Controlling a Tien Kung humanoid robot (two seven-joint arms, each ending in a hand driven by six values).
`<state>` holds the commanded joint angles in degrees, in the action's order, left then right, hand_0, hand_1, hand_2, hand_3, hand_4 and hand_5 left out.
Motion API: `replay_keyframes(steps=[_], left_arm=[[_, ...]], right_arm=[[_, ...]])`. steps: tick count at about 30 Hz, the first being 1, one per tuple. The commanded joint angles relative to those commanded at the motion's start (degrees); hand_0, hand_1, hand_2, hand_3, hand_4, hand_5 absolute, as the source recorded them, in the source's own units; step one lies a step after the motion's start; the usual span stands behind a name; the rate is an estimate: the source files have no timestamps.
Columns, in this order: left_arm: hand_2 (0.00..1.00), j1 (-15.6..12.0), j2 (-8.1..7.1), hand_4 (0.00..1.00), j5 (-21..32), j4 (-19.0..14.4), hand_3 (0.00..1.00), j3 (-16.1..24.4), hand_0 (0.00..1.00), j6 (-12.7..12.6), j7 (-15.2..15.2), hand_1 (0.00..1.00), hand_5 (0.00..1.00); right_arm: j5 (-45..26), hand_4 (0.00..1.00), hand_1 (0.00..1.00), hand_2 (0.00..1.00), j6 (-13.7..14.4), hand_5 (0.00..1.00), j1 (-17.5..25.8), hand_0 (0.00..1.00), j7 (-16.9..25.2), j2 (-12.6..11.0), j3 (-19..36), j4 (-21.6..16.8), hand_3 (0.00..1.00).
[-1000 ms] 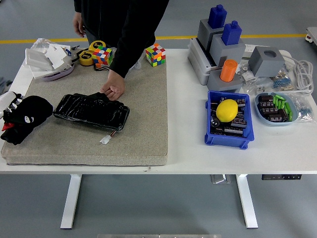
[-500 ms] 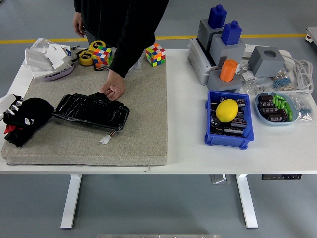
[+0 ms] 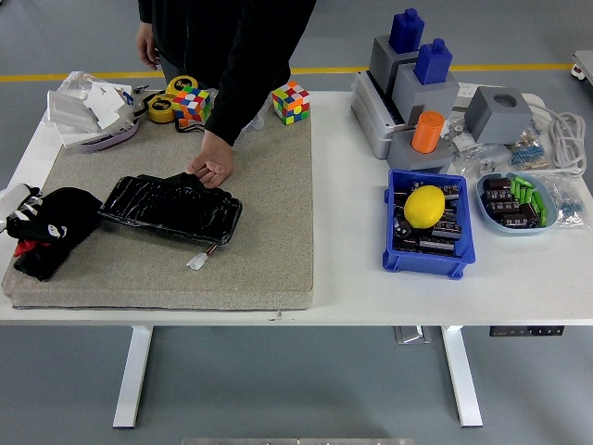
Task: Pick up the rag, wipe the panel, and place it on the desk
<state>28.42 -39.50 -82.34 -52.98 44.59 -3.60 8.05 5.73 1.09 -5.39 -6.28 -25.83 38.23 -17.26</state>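
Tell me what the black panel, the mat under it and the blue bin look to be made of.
Black panel: glossy, likely plastic or a film wrap; it shows wrinkled highlights. Mat: matte grey-beige, probably felt or foam; speckled texture, thick soft edge. Blue bin: smooth moulded plastic, going by its even colour and rigid rim.

black rag (image 3: 57, 222) bunched, black panel (image 3: 171, 208) flat

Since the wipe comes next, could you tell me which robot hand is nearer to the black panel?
Left. The left hand sits on the mat just left of the black panel; the right hand is out of view.
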Motion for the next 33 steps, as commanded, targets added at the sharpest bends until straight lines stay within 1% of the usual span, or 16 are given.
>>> replay_keyframes(steps=[1, 2, 7, 8, 13, 14, 19, 20, 26, 27, 31, 33], left_arm=[[0.578, 0.02, -0.04, 0.856, 0.03, 0.03, 0.649, 0.04, 0.468, 0.09, 0.1, 0.591, 0.267], [0.644, 0.04, -0.06, 0.986, -0.01, 0.05, 0.761, 0.09, 0.487, 0.12, 0.14, 0.63, 0.424], [0.644, 0.23, -0.38, 0.986, 0.21, 0.02, 0.761, 0.14, 0.487, 0.7, 0.52, 0.63, 0.424], [0.681, 0.24, -0.45, 0.998, 0.18, -0.03, 0.781, 0.17, 0.516, 0.9, 0.61, 0.653, 0.533], [0.681, 0.47, -0.76, 0.998, 0.87, -0.14, 0.781, 0.23, 0.516, 1.62, 0.71, 0.653, 0.533], [0.689, 0.55, -0.84, 0.998, 1.07, -0.2, 0.79, 0.35, 0.525, 1.87, 0.7, 0.661, 0.744], [0.689, 0.98, -1.24, 0.998, 1.66, -0.51, 0.79, 0.82, 0.525, 2.51, 0.69, 0.661, 0.744], [0.694, 1.13, -1.36, 0.998, 1.78, -0.54, 0.796, 0.91, 0.535, 2.64, 0.71, 0.665, 0.84], [0.694, 1.74, -2.11, 0.998, 1.21, -1.13, 0.796, 1.59, 0.535, 3.57, 1.5, 0.665, 0.84], [0.696, 1.78, -2.28, 0.998, 0.97, -1.42, 0.799, 1.91, 0.537, 3.72, 1.61, 0.669, 0.866], [0.696, 1.97, -3.02, 0.998, 0.07, -2.89, 0.799, 3.08, 0.537, 4.25, 2.07, 0.669, 0.866], [0.699, 2.02, -3.54, 0.998, -0.82, -4.18, 0.801, 3.85, 0.538, 4.64, 2.71, 0.672, 0.875]], right_arm=[[0.0, 0.998, 0.68, 0.684, 0.0, 0.508, -0.02, 0.728, 0.01, -0.02, 0.0, -0.02, 0.595], [0.01, 0.998, 0.68, 0.684, 0.01, 0.508, -0.05, 0.728, 0.02, -0.04, -0.01, -0.03, 0.595], [-0.06, 0.998, 0.68, 0.684, 0.02, 0.508, -0.08, 0.728, -0.02, -0.15, -0.14, -0.03, 0.595], [-0.05, 0.998, 0.68, 0.684, 0.01, 0.508, -0.06, 0.728, -0.01, -0.14, -0.12, -0.03, 0.595], [-0.19, 0.998, 0.68, 0.684, -0.04, 0.506, -0.09, 0.728, 0.0, -0.12, -0.24, 0.02, 0.594], [-0.18, 0.998, 0.68, 0.683, -0.04, 0.506, -0.12, 0.728, -0.01, -0.13, -0.25, 0.02, 0.595], [-0.27, 0.998, 0.68, 0.683, -0.04, 0.506, -0.25, 0.728, 0.0, -0.05, -0.17, 0.06, 0.595], [-0.32, 0.998, 0.678, 0.684, -0.04, 0.506, -0.26, 0.727, 0.02, -0.01, -0.1, 0.08, 0.594], [-0.41, 0.998, 0.678, 0.684, -0.08, 0.506, -0.3, 0.727, 0.03, 0.0, -0.01, 0.11, 0.594], [-0.45, 0.998, 0.679, 0.684, -0.1, 0.506, -0.28, 0.727, 0.04, 0.01, 0.01, 0.15, 0.594], [-0.54, 0.998, 0.679, 0.684, -0.12, 0.506, -0.21, 0.727, 0.09, 0.07, 0.12, 0.21, 0.594], [-0.56, 0.998, 0.678, 0.684, -0.1, 0.506, -0.21, 0.728, 0.11, 0.08, 0.23, 0.22, 0.594]])
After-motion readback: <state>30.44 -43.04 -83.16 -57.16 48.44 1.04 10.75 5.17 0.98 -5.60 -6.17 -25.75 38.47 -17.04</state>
